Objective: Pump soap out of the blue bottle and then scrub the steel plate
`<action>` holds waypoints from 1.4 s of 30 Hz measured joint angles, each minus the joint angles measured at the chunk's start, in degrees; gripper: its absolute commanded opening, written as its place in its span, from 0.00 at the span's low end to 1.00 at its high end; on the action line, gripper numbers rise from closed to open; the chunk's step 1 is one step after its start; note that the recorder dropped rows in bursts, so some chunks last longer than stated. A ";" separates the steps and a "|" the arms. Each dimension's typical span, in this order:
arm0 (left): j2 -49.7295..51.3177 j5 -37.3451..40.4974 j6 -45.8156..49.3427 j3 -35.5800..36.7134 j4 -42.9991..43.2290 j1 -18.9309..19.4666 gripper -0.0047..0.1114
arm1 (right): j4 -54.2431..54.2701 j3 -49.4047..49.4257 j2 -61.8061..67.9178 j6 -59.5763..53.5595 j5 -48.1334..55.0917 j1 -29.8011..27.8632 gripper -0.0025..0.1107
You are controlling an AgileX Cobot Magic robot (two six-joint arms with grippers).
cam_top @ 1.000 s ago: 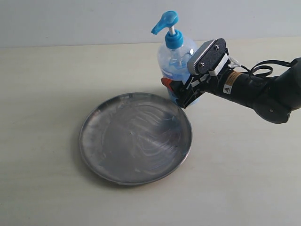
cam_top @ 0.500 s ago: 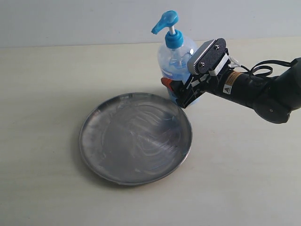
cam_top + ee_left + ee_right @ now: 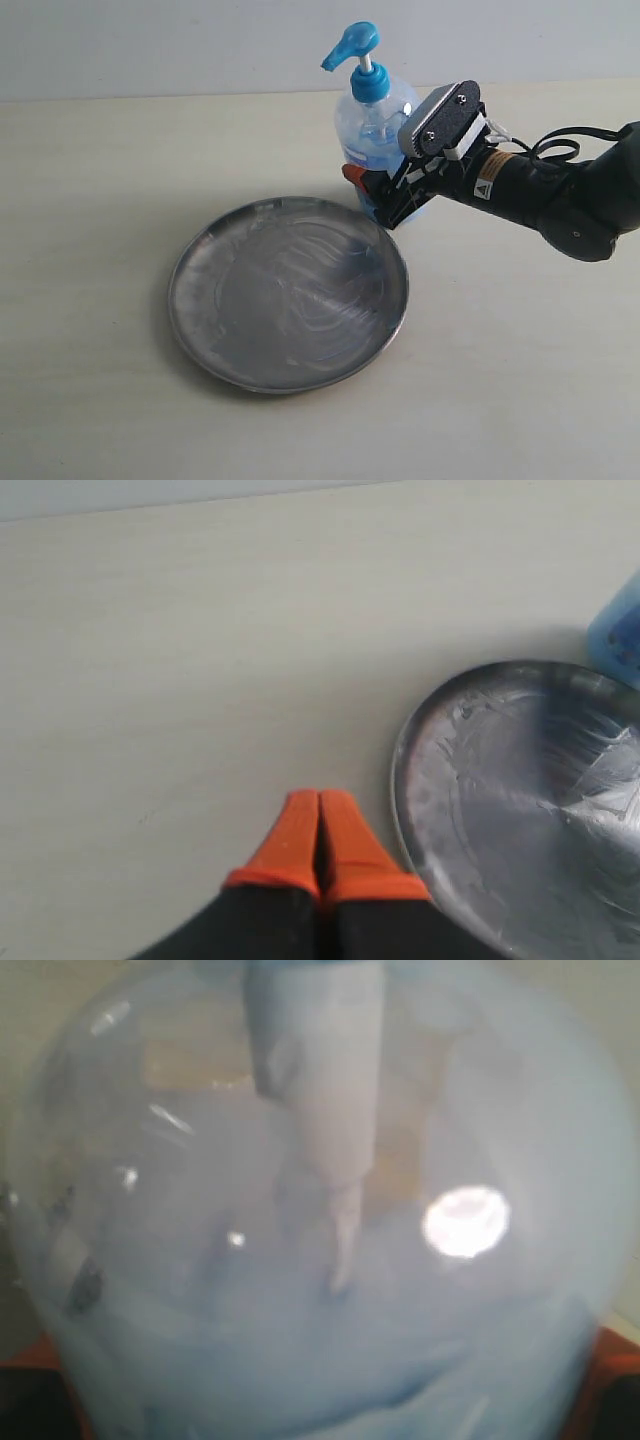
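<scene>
Your counter [image 3: 100, 200] has bare surface on every side of the work, widest toward its left and near edges, so either arm has room to travel.

The steel plate [image 3: 288, 292] lies flat in the middle, streaked with swirls. You cannot make out a fresh blob of soap on it.

The blue bottle [image 3: 372, 125] stands upright just beyond the plate's far-right rim, close to the counter's far edge.

Your right hand [image 3: 372, 195] grasps the bottle's lower body, 1 finger on each side, which looks like bracing for the pump step.

Your left hand [image 3: 320, 830] is clenched on nothing, high over the counter just beside the plate's rim.

The pump head [image 3: 352, 45] is up and unpressed, its spout aimed toward the plate. Next you likely need the left hand above it, pressing straight down so the bottle does not tip.
</scene>
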 measured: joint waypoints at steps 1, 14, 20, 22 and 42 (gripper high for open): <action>0.86 0.69 0.79 -0.90 -0.96 0.00 0.04 | 0.00 0.00 0.00 0.00 0.00 0.00 0.02; 7.48 3.13 20.29 -8.69 -23.15 0.00 0.04 | 0.00 0.00 0.00 0.00 0.00 0.00 0.02; 10.46 5.15 25.33 -11.88 -29.54 0.00 0.04 | 0.00 0.00 0.00 0.00 0.00 0.00 0.02; 11.28 5.48 26.40 -12.84 -30.77 0.00 0.04 | 0.00 0.00 0.00 0.00 0.00 0.00 0.02; 24.05 5.83 29.30 -27.41 -32.65 -11.39 0.04 | 0.00 0.00 0.00 0.00 0.00 0.00 0.02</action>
